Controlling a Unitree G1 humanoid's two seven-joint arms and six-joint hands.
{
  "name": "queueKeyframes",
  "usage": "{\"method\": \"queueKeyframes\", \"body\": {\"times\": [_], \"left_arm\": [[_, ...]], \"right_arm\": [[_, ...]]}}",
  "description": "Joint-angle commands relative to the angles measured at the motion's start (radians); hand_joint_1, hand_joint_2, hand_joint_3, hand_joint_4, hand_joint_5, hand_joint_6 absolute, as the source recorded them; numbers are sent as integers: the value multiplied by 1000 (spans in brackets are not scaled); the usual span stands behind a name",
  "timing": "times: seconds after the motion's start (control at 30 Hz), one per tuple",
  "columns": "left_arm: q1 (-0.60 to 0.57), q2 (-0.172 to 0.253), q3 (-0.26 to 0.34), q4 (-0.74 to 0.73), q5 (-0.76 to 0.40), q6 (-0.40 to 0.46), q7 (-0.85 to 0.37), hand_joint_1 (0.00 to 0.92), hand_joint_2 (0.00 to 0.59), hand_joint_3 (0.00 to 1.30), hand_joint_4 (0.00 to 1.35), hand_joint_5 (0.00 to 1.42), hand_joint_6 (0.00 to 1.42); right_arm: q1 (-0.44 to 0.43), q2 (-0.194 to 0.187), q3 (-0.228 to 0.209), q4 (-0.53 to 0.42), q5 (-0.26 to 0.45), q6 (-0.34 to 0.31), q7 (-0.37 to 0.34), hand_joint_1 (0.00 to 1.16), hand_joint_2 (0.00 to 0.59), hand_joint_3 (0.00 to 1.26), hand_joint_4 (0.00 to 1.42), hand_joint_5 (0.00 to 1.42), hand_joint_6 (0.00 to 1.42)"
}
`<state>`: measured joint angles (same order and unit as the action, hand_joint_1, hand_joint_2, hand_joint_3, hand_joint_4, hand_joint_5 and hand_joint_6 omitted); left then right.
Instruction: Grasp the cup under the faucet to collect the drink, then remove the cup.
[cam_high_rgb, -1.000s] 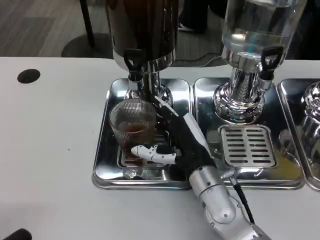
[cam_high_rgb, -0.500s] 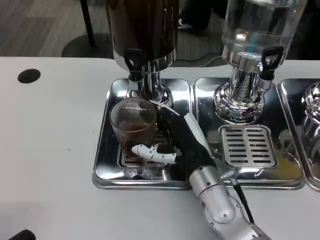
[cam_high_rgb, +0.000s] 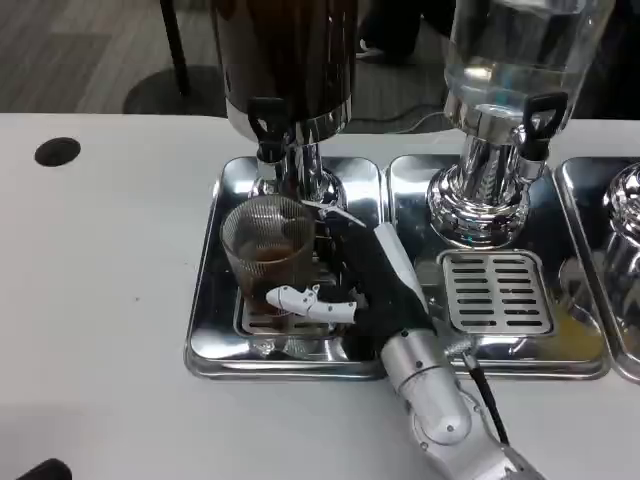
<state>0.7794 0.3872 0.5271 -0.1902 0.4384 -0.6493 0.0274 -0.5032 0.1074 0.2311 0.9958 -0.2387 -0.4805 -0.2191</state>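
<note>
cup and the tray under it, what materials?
Cup: looks like clear ribbed glass or hard plastic, can't tell which; the brown drink shows through the wall. Tray: polished metal, probably stainless steel; mirror reflections, slotted grate in the middle.

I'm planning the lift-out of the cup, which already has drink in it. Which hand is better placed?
The right hand: it already wraps the ribbed cup on the drip tray below the dark dispenser's faucet, so it likely only needs to lift.

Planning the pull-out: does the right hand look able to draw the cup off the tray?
Probably yes: the right hand already grips the cup, and the tray front looks unobstructed.
</note>
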Motion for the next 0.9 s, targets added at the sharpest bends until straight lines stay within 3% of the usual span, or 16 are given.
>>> {"method": "queueKeyframes", "body": {"times": [0.03,0.9], "left_arm": [[12,4,-6,0,6,3,-6,0,5,0,0,0,0],[11,9,-17,0,9,9,-6,0,5,0,0,0,0]], "right_arm": [[-3,67,-10,-19,16,1,-8,975,177,392,365,353,245],[33,55,-11,-69,15,-3,-3,956,184,406,385,375,270]]}}
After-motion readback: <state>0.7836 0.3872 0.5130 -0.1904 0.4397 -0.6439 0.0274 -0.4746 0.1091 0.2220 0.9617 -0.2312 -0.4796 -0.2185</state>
